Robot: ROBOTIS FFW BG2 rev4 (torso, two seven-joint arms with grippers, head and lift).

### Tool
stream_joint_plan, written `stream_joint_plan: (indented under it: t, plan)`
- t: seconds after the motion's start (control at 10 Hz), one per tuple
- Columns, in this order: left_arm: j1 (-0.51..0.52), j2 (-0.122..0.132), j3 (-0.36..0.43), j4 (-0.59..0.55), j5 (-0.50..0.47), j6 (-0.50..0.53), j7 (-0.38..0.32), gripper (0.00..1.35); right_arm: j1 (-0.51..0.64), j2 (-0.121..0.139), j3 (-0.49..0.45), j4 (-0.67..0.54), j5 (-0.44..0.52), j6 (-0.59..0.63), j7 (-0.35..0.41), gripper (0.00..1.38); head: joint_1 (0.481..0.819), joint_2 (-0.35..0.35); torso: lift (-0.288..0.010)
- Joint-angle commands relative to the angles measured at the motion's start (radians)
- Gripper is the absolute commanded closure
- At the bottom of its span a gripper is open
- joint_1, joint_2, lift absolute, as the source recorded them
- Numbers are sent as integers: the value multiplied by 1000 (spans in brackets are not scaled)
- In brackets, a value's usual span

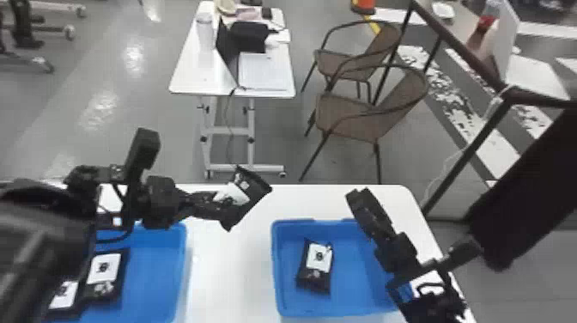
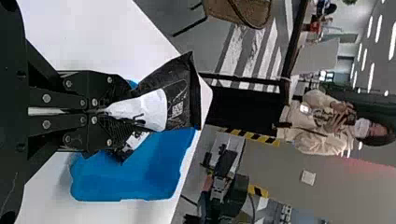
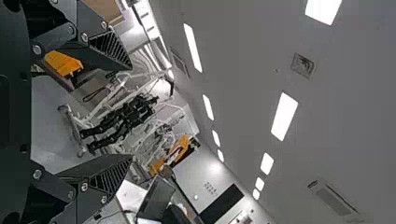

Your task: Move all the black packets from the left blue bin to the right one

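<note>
My left gripper (image 1: 210,204) is shut on a black packet (image 1: 257,187) with a white label, over the table between the bins. In the left wrist view the left gripper (image 2: 105,111) pinches one end of this packet (image 2: 180,93). Two packets (image 1: 103,275) (image 1: 64,296) lie in the left blue bin (image 1: 182,257), partly covered by the left arm. The right blue bin (image 1: 277,275) holds one packet (image 1: 315,266). At that bin's right side stands my right gripper (image 1: 373,214); in the right wrist view the right gripper (image 3: 130,112) is open with nothing between its fingers.
Both bins stand on a white table (image 1: 227,275), with bare tabletop between them. The right arm overhangs the right bin's right edge. Beyond the table are a small desk (image 1: 189,77), brown chairs (image 1: 347,116) and a dark metal frame (image 1: 468,152).
</note>
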Motion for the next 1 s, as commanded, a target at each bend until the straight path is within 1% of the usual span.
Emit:
stream_joint_plan:
  t: [0.0,0.1,0.2,0.3,0.5,0.9]
  plan:
    - [-72,-49,-60,123,-19,-118,3,1139,-31,1,38,-5,3,-1,0,381,695,-172,0]
    - [-112,-99,-83,183,-62,-172,6,1139,-42,1,60,0,3,-6,0,381,695,-177,0]
    - [-146,-133,-112,231,-78,-202,6,1139,-51,1,75,13,0,-11,0,381,695,-191,0]
    - [-173,-153,-153,269,-85,-219,8,1139,-54,1,84,21,-1,-12,-2,381,695,-209,0]
    - [-200,-167,-210,324,-71,-241,28,1139,-57,1,110,10,-4,-14,-3,383,695,-242,0]
    - [-219,-194,-236,346,-42,-253,46,1139,-68,1,178,27,-7,-14,-11,372,695,-248,0]
